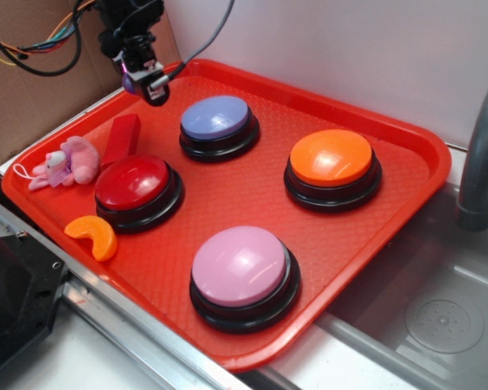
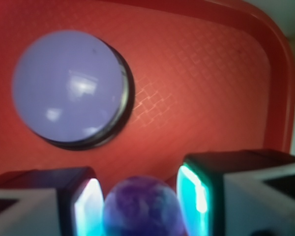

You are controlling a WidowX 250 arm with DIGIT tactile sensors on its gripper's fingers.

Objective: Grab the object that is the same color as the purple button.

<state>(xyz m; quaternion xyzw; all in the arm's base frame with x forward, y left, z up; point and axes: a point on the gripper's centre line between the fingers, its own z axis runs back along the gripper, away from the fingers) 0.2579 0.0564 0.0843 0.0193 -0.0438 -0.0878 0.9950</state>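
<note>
A tiny mottled dark-purple ball, the object (image 2: 141,206), sits between my gripper's (image 2: 141,194) two glowing pads, which press in on it from both sides. In the exterior view the gripper (image 1: 142,81) hangs above the back left corner of the red tray (image 1: 252,191), and the object (image 1: 129,81) shows as a purple spot between its fingers. The purple button (image 1: 216,119), with a bluish-lavender dome on a black base, stands on the tray just right of and in front of the gripper. In the wrist view the purple button (image 2: 69,86) lies ahead to the left.
On the tray stand a red button (image 1: 132,182), an orange button (image 1: 332,158) and a pinkish-lilac button (image 1: 240,266). A red block (image 1: 122,138), a pink plush toy (image 1: 65,162) and an orange slice (image 1: 93,236) lie at the left. A steel sink (image 1: 439,317) and faucet (image 1: 480,154) are at the right.
</note>
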